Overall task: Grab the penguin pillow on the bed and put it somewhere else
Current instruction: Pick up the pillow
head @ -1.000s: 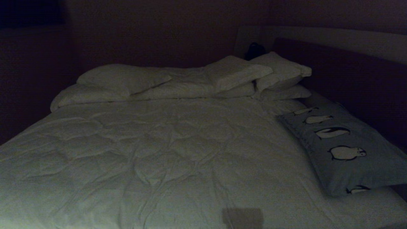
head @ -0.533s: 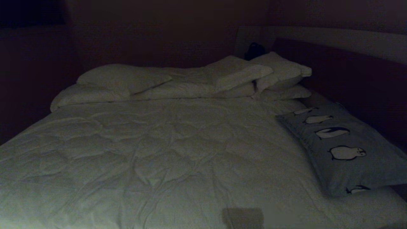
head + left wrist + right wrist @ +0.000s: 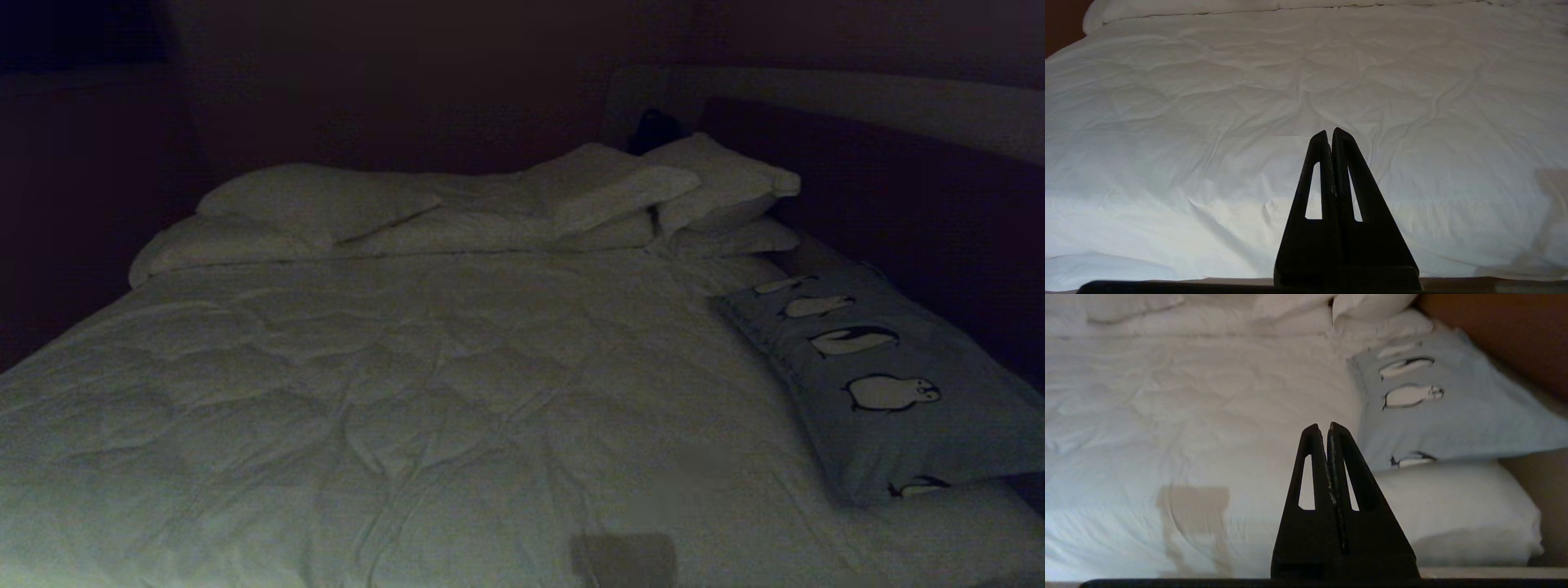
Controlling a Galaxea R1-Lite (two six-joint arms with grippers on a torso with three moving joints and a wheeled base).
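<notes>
Your right tool (image 3: 1327, 426), fingers pressed together and holding nothing, points toward the penguin pillow (image 3: 890, 384), which lies at the right of the frame on the bed (image 3: 424, 392); your left tool (image 3: 1329, 132), likewise closed and empty, faces bare duvet

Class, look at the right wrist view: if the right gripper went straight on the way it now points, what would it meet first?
Probably the bed's white duvet, just beside the near edge of the penguin pillow. The right gripper, fingers shut, points slightly to one side of the pillow; depth is unclear, so it might brush the pillow's edge.
</notes>
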